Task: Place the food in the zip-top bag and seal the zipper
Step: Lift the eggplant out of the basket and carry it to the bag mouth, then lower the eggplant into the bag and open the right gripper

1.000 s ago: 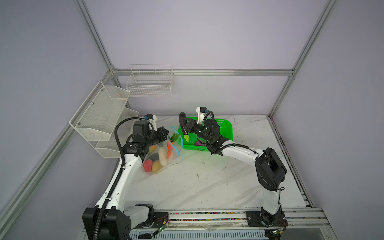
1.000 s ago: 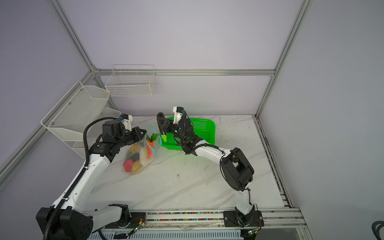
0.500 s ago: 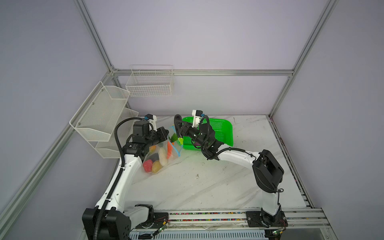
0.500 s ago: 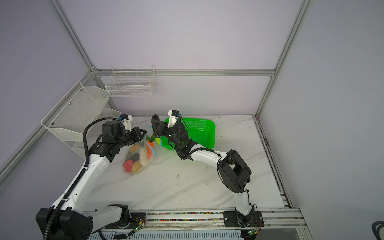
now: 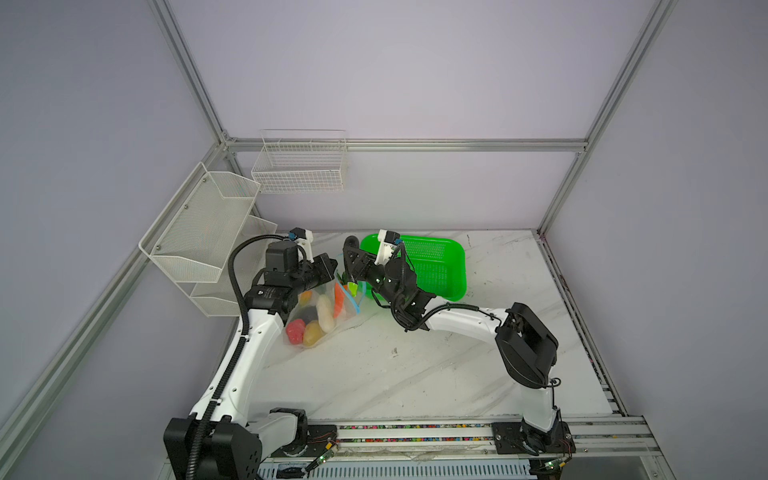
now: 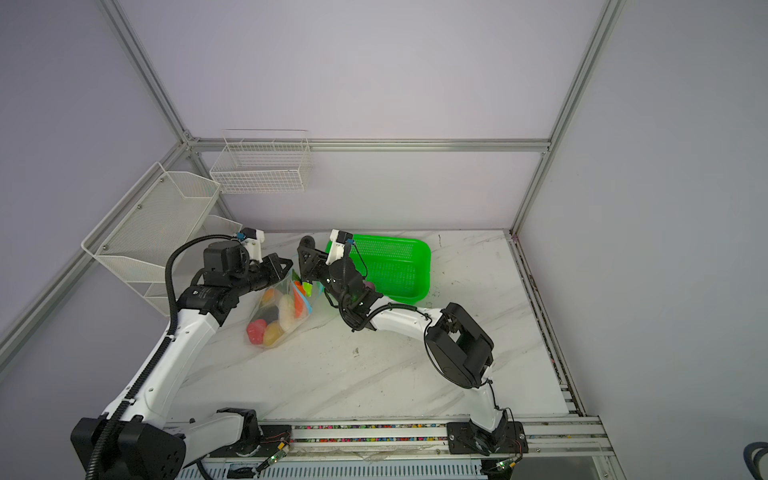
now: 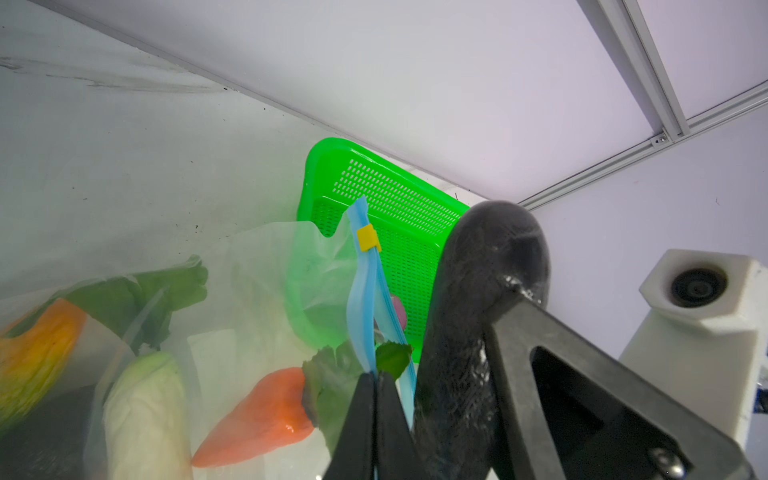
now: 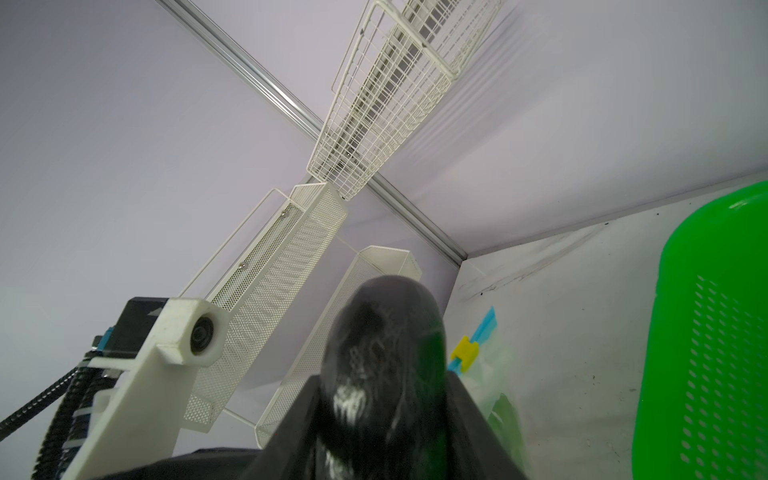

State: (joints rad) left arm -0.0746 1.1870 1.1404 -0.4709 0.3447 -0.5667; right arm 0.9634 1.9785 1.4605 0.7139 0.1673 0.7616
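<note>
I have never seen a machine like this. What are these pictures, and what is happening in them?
This is a robot with two arms mounted at the front edge of a table. Both top views look down on the whole scene. The two wrist views come from small cameras on the arms. A clear bag with toy vegetables inside and a green basket rest on the table. The left end effector is shut on the bag's blue zipper, holding the mouth up. The right end effector holds a toy eggplant at the mouth.
</note>
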